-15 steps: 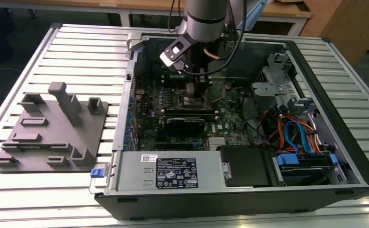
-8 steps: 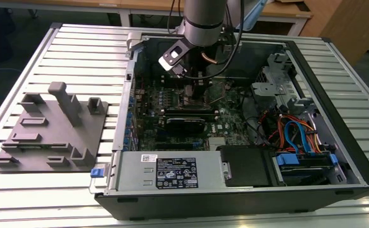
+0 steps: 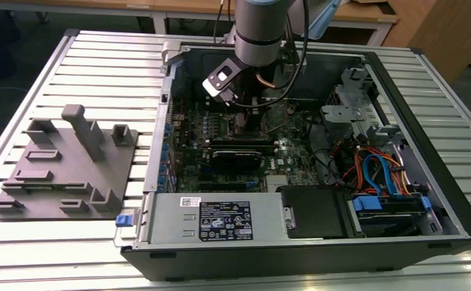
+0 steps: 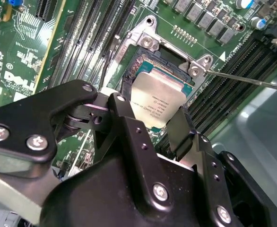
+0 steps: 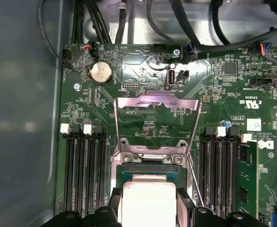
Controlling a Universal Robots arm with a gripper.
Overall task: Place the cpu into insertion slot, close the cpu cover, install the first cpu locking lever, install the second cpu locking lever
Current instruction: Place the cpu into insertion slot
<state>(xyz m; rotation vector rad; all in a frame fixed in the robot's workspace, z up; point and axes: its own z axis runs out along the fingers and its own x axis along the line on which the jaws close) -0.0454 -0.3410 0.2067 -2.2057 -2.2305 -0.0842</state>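
Cpu (image 4: 160, 99) in gripper (image 4: 152, 119); open cpu cover (image 5: 145, 101) in first wrist view

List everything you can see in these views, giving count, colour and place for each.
cpu: one, silver-grey, over the insertion slot, between the jaws.
insertion slot: one, dark, on the motherboard.
cpu cover: one, silver, swung open.
motherboard: one, green, inside the case.
memory slots: several, black, either side of the insertion slot.
coin battery: one, silver, beyond the cover.
computer case: one, black, on the table.
table: one, silver, slatted.
fixture block: one, grey, exterior view's left.
arm: one, grey, reaching into the case.
gripper: one, black, jaws shut on the cpu.
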